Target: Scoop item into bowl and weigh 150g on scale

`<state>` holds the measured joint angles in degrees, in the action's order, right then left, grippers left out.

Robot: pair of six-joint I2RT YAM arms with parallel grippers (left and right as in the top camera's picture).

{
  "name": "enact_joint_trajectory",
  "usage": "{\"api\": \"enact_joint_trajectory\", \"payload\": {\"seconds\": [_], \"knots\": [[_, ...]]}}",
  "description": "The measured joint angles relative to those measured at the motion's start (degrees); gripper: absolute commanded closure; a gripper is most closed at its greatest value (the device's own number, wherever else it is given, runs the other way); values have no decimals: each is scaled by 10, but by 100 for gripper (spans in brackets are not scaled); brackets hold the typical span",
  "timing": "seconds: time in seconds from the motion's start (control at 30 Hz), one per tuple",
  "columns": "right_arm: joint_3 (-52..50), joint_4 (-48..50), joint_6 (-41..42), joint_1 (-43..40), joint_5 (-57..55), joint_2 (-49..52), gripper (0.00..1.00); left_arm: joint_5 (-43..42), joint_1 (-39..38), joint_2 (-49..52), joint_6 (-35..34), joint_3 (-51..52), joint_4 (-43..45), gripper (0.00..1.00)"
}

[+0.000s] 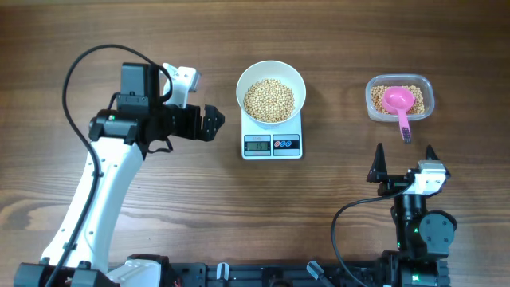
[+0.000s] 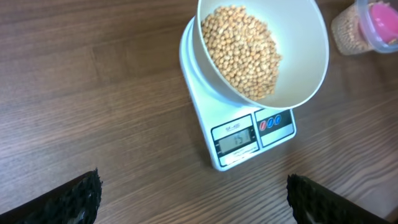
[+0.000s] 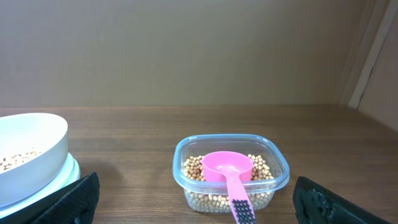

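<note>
left arm reaches sideways, left gripper (image 1: 209, 122) spread and empty, aimed at the scale (image 1: 272, 146). right gripper (image 1: 406, 155), spread and empty, faces the tub (image 1: 428, 88). bowl (image 1: 243, 83) of beans (image 1: 269, 100) sits on the scale, display toward the robot. scoop (image 1: 396, 100) handle points at the right gripper.

So the left arm (image 1: 96, 191) is a long white link with chunky black joints, a white camera block (image 1: 183, 78) by the black left claw (image 1: 213, 122), and a black cable (image 1: 70, 76) looping off it. The right arm (image 1: 422, 227) is mostly black with a second cable (image 1: 335, 227), and the right claw (image 1: 405, 151) has pointy black fingers (image 3: 71, 202) with a grainy texture.
</note>
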<state>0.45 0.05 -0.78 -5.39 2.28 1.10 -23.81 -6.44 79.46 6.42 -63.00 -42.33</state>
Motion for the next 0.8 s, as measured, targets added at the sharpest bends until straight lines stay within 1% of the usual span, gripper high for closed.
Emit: {"api": "enact_joint_trajectory", "payload": {"seconds": [0.13,0.37,0.5,0.8], "knots": [[0,0,0,0,0,0,0,4,-15,-2,0,3,28,0],[0,0,0,0,0,0,0,-3,-40,-15,0,3,30,0],[0,0,0,0,0,0,0,-18,-40,-19,0,3,36,0],[0,0,0,0,0,0,0,-22,-40,-35,0,15,32,0]]}}
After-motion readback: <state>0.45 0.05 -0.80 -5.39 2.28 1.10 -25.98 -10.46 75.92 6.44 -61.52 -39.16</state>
